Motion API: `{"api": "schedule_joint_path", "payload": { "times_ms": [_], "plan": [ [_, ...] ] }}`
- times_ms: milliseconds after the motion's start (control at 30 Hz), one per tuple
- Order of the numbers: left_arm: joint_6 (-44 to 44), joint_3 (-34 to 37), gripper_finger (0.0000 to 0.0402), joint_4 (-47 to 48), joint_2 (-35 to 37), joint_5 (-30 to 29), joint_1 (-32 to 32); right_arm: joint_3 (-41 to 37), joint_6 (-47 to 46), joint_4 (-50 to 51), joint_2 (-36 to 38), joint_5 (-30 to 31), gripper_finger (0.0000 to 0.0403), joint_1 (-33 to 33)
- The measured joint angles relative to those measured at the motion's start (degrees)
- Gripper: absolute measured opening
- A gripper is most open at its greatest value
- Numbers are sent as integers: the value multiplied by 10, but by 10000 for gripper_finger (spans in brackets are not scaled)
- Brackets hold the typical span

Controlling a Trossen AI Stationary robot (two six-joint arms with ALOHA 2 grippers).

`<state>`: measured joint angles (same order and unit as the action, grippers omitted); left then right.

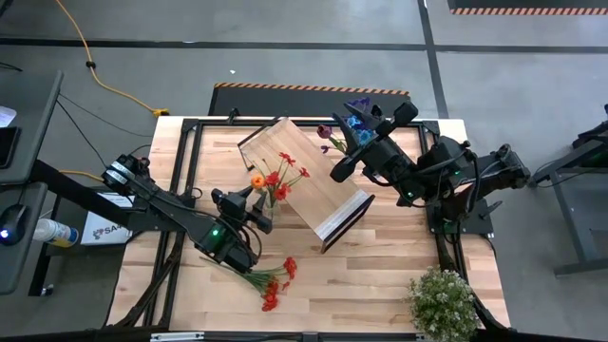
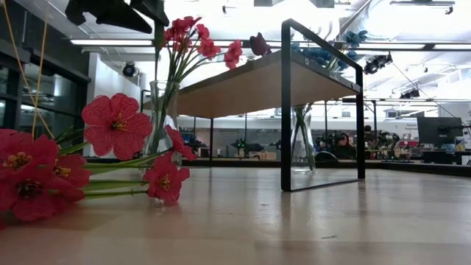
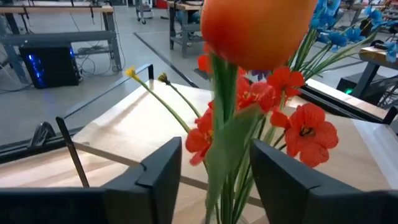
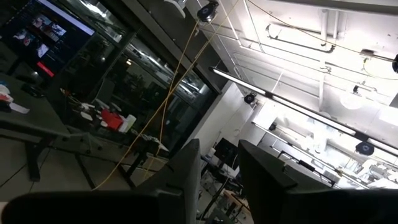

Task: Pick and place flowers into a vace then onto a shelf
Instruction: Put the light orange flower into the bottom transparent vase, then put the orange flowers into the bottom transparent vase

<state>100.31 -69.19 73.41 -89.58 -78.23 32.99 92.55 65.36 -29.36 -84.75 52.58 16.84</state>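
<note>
So the flowers are split up: a red and orange bunch [image 1: 274, 180] stands in a glass vase [image 2: 163, 110] at the near edge of the shelf [image 1: 309, 180], which sits at an angle in the middle of the tabletop [image 1: 380, 275], while a loose pile of red flowers [image 1: 273, 283] lies flat on the wood nearer the front. Blue and purple ones [image 1: 353, 119] stand by the shelf's far end. The left hand [image 1: 255, 211] is right at the vase bunch, its fingers [image 3: 158, 177] parted on either side of the green stems with an orange bloom [image 3: 258, 28] just in front, not clamped on anything. The right hand [image 1: 342, 171] hangs over the shelf's far side, tipped upward, holding nothing I can see; can't tell how far open it is. A bushy potted plant [image 1: 442, 302] sits at the front right corner.
</note>
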Motion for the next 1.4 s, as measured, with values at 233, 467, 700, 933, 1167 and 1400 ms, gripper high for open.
{"api": "schedule_joint_path", "payload": {
  "times_ms": [233, 467, 700, 933, 1167, 1400],
  "plan": [
    [0, 0, 262, -5, 0, 17, 0, 0, 0, 0, 0, 4, 99, 0],
    [-14, 0, 276, -5, 0, 65, 0, 0, 0, 0, 0, 37, 99, 0],
    [-42, 0, 278, 1, 5, 116, 14, 0, 0, 0, 0, 47, 99, 0],
    [-43, -2, 278, 13, 28, 119, 67, 0, 0, 0, 0, 63, 99, 0],
    [-41, -13, 278, 14, 33, 178, 111, 0, 0, 0, 0, 71, 99, 0],
    [-47, -25, 278, -2, 33, 382, 117, 0, -6, 0, 0, 70, 99, 0]
  ]
}}
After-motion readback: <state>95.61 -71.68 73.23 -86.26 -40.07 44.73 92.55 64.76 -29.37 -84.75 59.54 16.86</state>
